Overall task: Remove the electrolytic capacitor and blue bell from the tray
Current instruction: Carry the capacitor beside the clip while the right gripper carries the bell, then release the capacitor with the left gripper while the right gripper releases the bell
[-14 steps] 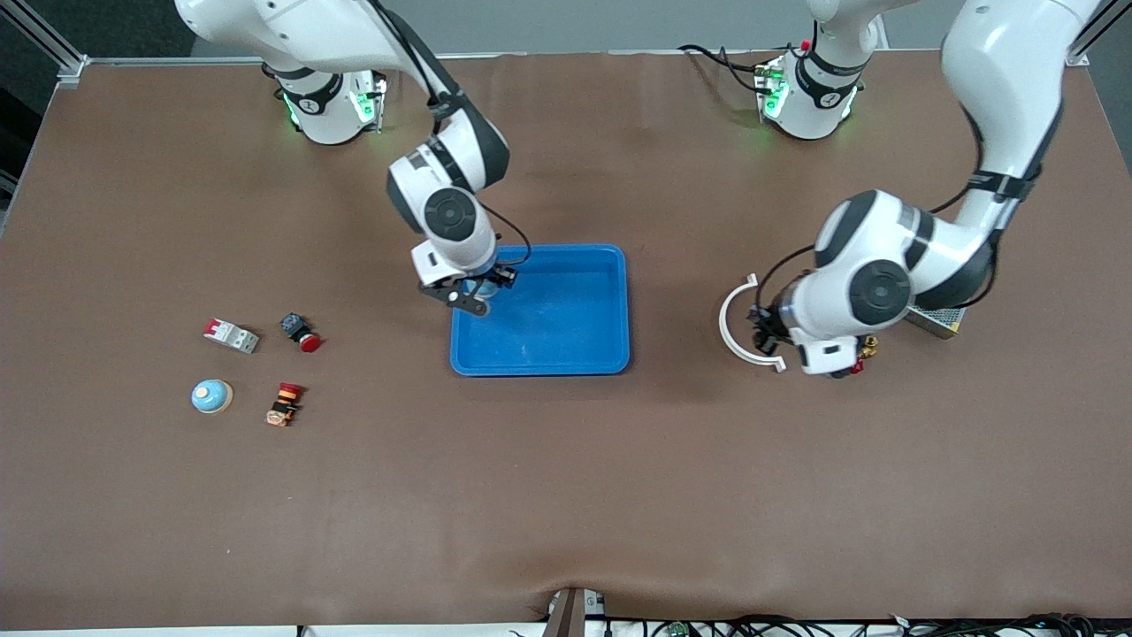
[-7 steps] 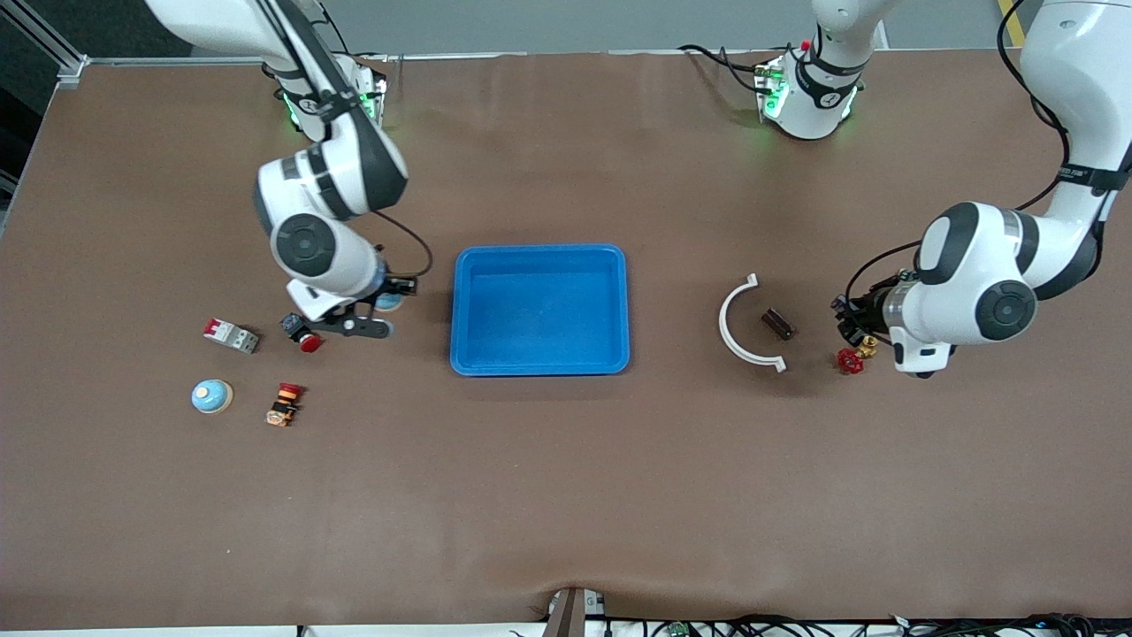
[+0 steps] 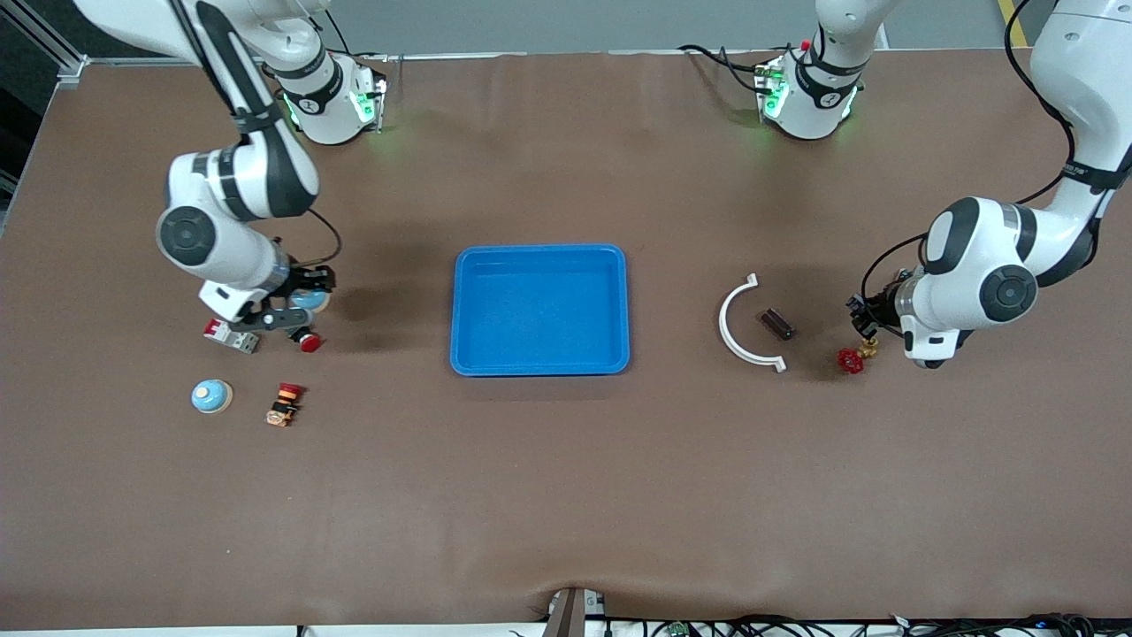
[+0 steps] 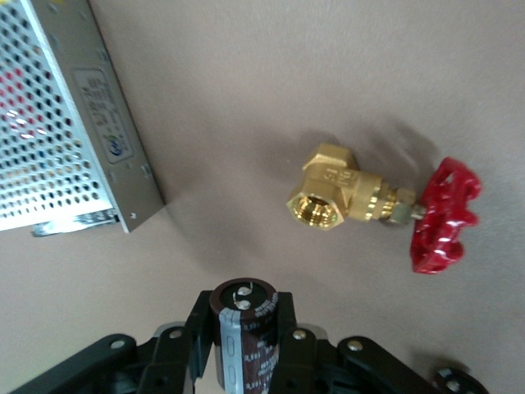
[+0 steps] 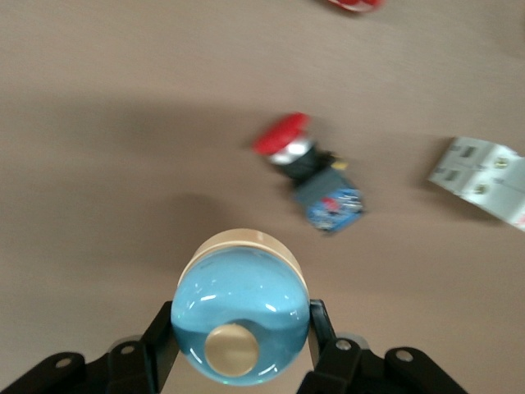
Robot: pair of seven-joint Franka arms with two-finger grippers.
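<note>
both hands loaded, tray unfilled

brown matting covered the whole surface (image 3: 566, 495), with a blue tray (image 3: 539, 364) at its middle and nothing in it.

the right hand (image 3: 281, 311) hung over the small parts at the right arm's end, its fingers closed on a blue bell (image 5: 240, 305) with a tan base and a brass button on top. in the right wrist view the bell sat snug between the black fingers (image 5: 326, 336). under it on the matting lay a red-capped push button (image 3: 303, 334) and a white breaker with a red end (image 3: 232, 335). nearer to the front camera lay a second blue bell (image 3: 211, 395) and, beside it, a red and orange switch (image 3: 285, 404).

the left hand (image 3: 871, 311) hung over the left arm's end of the surface, its fingers clamped on a dark capacitor (image 4: 244, 328), held with its two terminals facing the wrist camera. below it lay a brass valve with a red handwheel (image 4: 385, 205), and a perforated metal box (image 4: 49, 123) lay near the valve; in the front view the arm hid that box.

between the tray and the valve lay a white curved strip (image 3: 737, 329), and in its curve a small dark brown cylinder (image 3: 777, 324), apart from the strip.
</note>
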